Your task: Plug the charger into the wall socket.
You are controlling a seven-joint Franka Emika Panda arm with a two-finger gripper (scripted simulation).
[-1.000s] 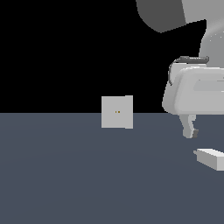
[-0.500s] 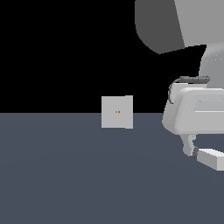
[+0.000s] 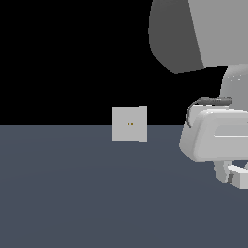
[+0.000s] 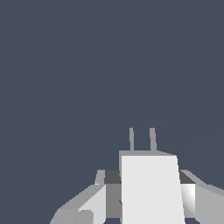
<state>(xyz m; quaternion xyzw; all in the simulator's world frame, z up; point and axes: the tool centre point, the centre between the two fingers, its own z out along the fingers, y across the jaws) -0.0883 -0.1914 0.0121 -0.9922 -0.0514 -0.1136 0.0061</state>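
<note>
In the wrist view the gripper [image 4: 148,199] straddles the charger [image 4: 151,188] with a finger on each side, contact not clear, its two prongs pointing away along its long axis, while the wall socket [image 3: 130,124] stands well apart from it toward the exterior view's left.

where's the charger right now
The charger lies on the dark floor at the exterior view's far right, between the fingers of the gripper, well to the right of the wall socket.
</note>
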